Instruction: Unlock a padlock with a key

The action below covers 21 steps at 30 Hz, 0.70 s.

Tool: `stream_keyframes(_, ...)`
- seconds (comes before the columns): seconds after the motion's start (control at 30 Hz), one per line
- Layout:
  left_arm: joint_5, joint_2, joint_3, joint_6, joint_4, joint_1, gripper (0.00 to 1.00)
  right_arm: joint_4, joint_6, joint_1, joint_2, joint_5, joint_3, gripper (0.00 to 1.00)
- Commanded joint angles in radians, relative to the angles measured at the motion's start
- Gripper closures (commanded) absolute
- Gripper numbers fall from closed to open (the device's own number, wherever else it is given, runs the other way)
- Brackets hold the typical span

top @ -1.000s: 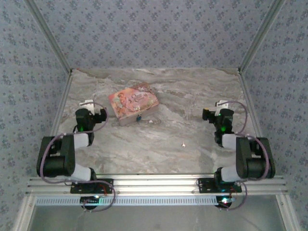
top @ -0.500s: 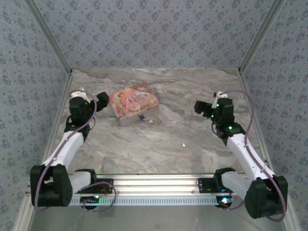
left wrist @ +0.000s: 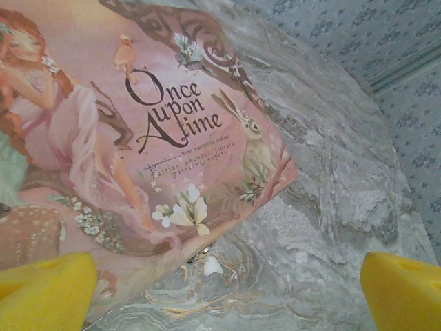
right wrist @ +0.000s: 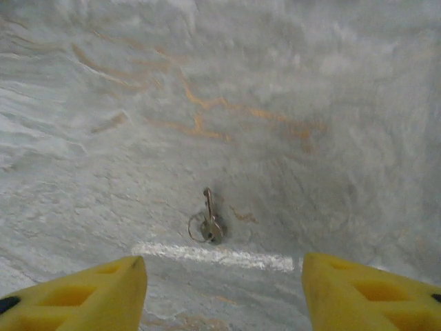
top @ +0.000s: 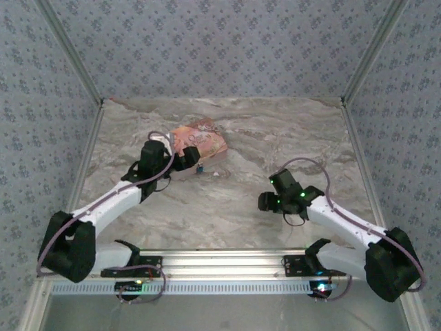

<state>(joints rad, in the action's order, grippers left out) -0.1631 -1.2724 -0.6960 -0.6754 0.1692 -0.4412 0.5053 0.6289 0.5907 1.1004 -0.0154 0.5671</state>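
Hovering over the marble table point(top: 227, 221), my right pincer point(right wrist: 222, 269) stands abt half wide and holds nothing. The key point(right wrist: 209, 219) w/ its ring lies flat just ahead of the fingertips, w/ bare table on all sides. My left pincer point(left wrist: 227, 276) is wide and empty, at the near edge of the pink packet point(left wrist: 138, 138). A small metal bit point(left wrist: 200, 254) peeks from under that edge; padlock or not, I cannot tell. The packet's content is hidden.
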Motion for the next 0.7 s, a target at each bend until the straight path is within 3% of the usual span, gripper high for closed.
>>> stream_keyframes(0.0,0.009,-0.019,-0.046,-0.011,0.028,-0.021,0.02,-0.038,0.061,0.018,0.027,-0.004,-0.013,0.43)
stream_keyframes(0.23,0.021,-0.022,-0.046,-0.012,0.027,-0.036,0.02,-0.087,0.07,0.024,0.09,0.007,-0.015,0.54)
stream_keyframes(0.67,0.02,-0.026,-0.05,-0.013,0.021,-0.039,0.02,-0.124,0.086,0.032,0.152,-0.008,-0.02,0.65)
